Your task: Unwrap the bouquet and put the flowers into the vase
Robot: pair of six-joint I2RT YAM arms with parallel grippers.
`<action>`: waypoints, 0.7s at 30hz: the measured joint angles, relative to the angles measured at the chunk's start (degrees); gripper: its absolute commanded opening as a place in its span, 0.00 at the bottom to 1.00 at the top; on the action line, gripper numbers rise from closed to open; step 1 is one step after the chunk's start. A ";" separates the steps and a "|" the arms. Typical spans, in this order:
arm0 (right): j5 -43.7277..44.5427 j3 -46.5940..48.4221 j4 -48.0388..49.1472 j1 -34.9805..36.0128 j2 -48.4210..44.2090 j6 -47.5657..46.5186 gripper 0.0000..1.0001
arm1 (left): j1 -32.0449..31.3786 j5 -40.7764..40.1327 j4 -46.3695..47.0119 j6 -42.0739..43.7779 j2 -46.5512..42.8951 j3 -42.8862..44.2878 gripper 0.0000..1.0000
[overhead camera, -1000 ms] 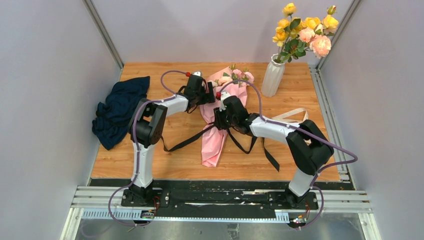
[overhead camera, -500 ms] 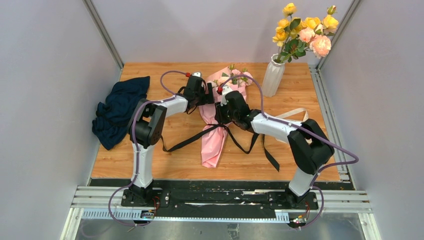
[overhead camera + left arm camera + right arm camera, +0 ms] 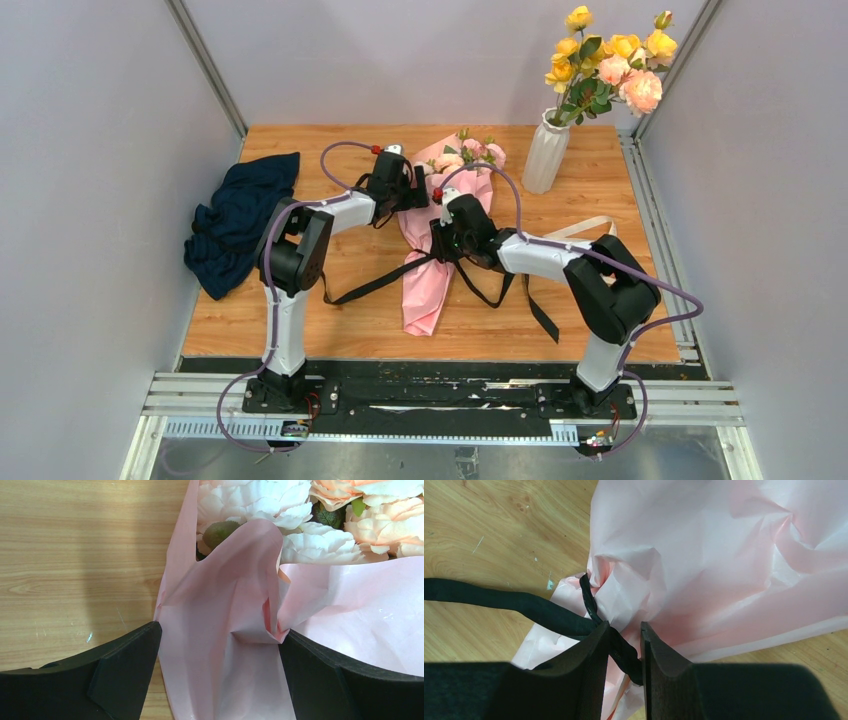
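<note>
Wooden table [image 3: 240,325], navy cloth [image 3: 240,215] left, black ribbon [image 3: 375,283] binding bouquet [image 3: 425,295]

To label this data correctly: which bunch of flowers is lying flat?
The bouquet in pink paper lies flat; the yellow and peach roses stand upright in the white vase.

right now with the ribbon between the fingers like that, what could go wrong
The right fingers are parted over the black ribbon close to where it cinches the pink paper; a pull may drag the bouquet or tear paper rather than untie it.
The open left fingers only straddle a paper fold, so nothing anchors it.
</note>
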 measured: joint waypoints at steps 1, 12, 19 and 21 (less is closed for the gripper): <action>0.00 0.02 -0.02 0.02 0.00 0.00 0.32 | 0.00 0.00 0.04 0.00 0.00 -0.02 1.00; -0.20 1.22 -1.07 1.90 -0.52 -0.28 0.35 | 0.00 -0.02 0.39 0.00 0.00 -0.20 1.00; -0.70 3.58 -2.08 2.47 -0.48 -0.90 0.37 | 0.00 -0.04 0.46 0.00 0.00 -0.24 1.00; -0.81 3.65 -2.08 2.58 -0.26 -0.90 0.37 | 0.00 -0.04 0.48 0.00 0.00 -0.24 1.00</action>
